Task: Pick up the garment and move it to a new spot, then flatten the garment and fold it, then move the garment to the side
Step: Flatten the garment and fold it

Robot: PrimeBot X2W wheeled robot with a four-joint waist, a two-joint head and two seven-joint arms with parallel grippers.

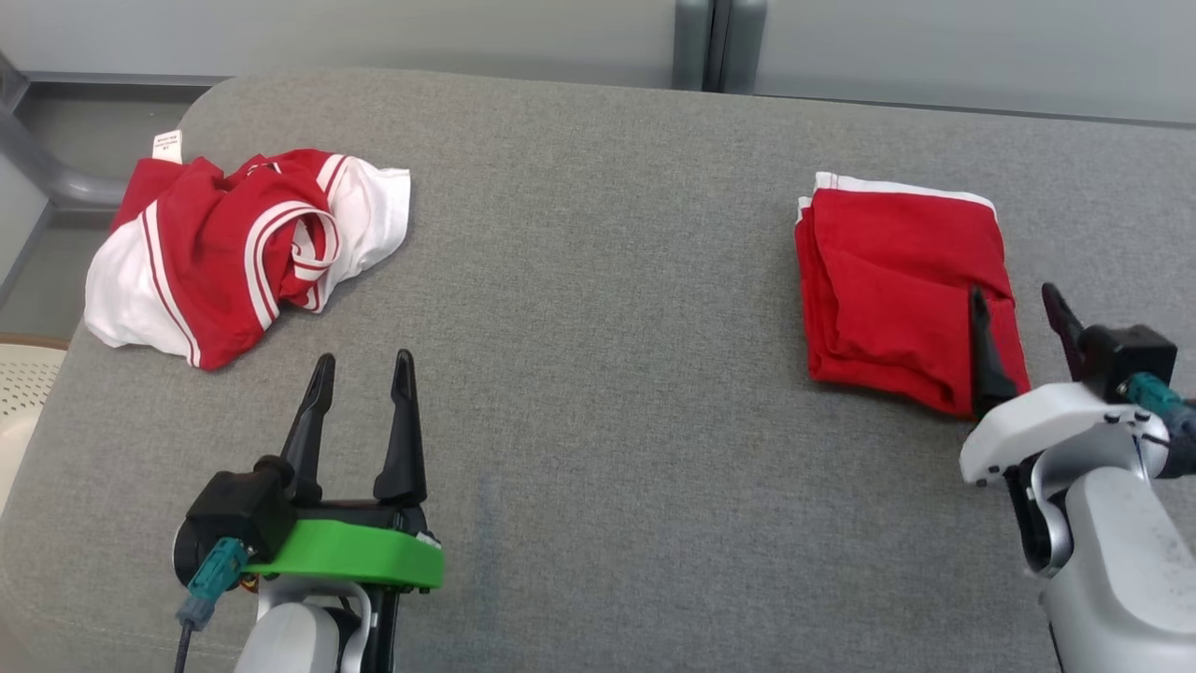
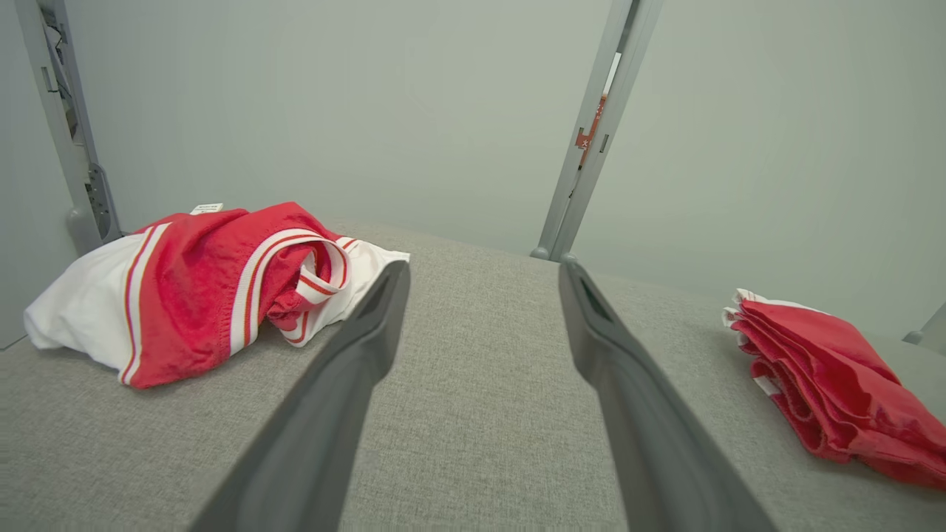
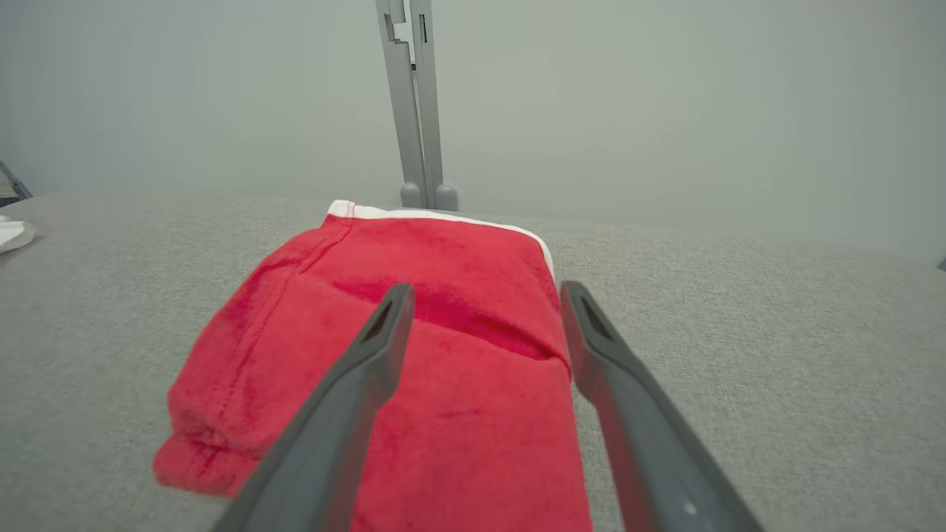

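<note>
A folded red garment (image 1: 888,271) with a white edge lies flat at the right of the grey fabric-covered table (image 1: 607,355); it also appears in the left wrist view (image 2: 820,369) and the right wrist view (image 3: 458,258). My right gripper (image 1: 1013,292) (image 3: 486,288) stands open at the garment's near right corner, one finger over the cloth, the other past its edge, holding nothing. My left gripper (image 1: 364,358) (image 2: 484,266) is open over bare table at the near left.
A crumpled red and white striped garment (image 1: 234,243) (image 2: 199,281) sits at the table's far left, just beyond the left gripper. A grey post (image 1: 705,42) stands behind the table's back edge. A pale perforated object (image 1: 23,383) lies off the left edge.
</note>
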